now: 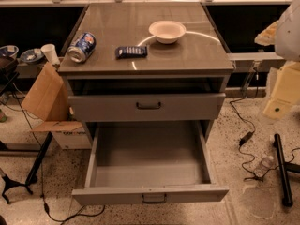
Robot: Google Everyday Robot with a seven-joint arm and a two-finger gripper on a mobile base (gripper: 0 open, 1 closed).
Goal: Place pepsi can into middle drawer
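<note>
Gripper (283, 95): at the right edge of the camera view, hanging beside the cabinet (197, 60) and clear of it, higher than the cabinet top. It is fully open; nothing is seen in its hold.

Middle drawer (146, 161): pulled fully out toward the camera, grey interior bare, dark handle on its front wall. The upper drawer above it is partly open.

Pepsi can (82, 46): lying on its side at the front left corner of the cabinet top, silver end facing forward-left, well apart from the gripper.

Between can and gripper on the top: a flat dark-blue snack packet (131, 51) just right of the can, and a white bowl (167, 31) further back and right.

Surroundings: cardboard box (44, 95) leaning at the cabinet's left side, white paper cup (49, 53) behind it. On the floor to the right: a black cable (243, 139), a plastic bottle (265, 164) and a black bar (282, 170).
</note>
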